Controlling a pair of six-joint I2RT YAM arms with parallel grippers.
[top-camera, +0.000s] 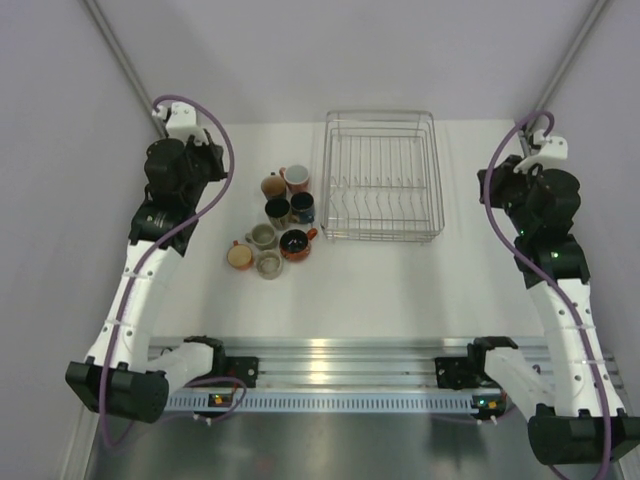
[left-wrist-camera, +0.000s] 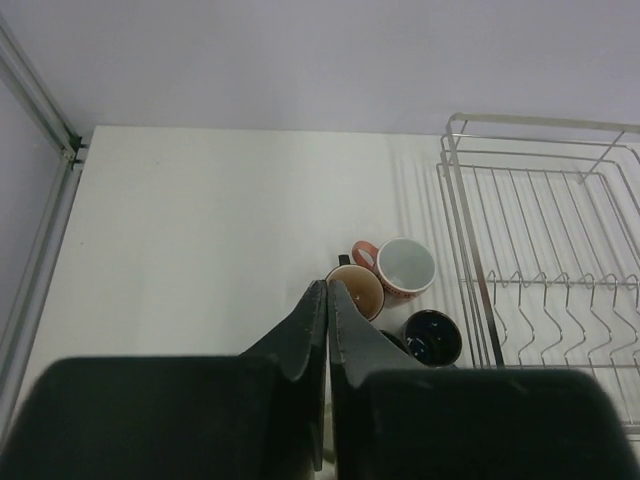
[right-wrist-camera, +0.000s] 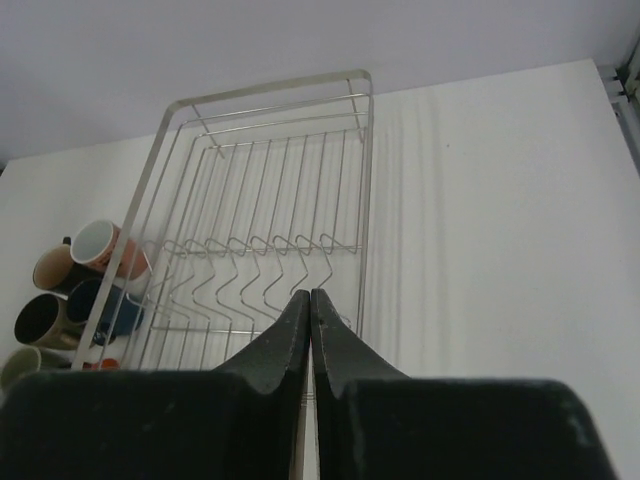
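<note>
My left gripper (top-camera: 210, 165) hangs shut and empty above the table's left side, left of a cluster of several mugs. In the left wrist view its gripper (left-wrist-camera: 327, 286) points at a brown mug (left-wrist-camera: 356, 290), with a pink mug (left-wrist-camera: 405, 266) and a dark blue mug (left-wrist-camera: 433, 338) just beyond. My right gripper (top-camera: 498, 190) is also shut and empty, to the right of a wire dish rack (top-camera: 326, 175). In the right wrist view this gripper (right-wrist-camera: 309, 295) sits beside the right side of the rack (right-wrist-camera: 270, 91), which holds nothing.
The mugs stand upright just left of the rack: pink mug (top-camera: 296, 178), brown mug (top-camera: 273, 186), blue mug (top-camera: 302, 207), red mug (top-camera: 295, 244), tan mug (top-camera: 240, 256), grey ones between. A metal rail (top-camera: 330, 372) runs along the near edge. Frame posts stand at the back corners.
</note>
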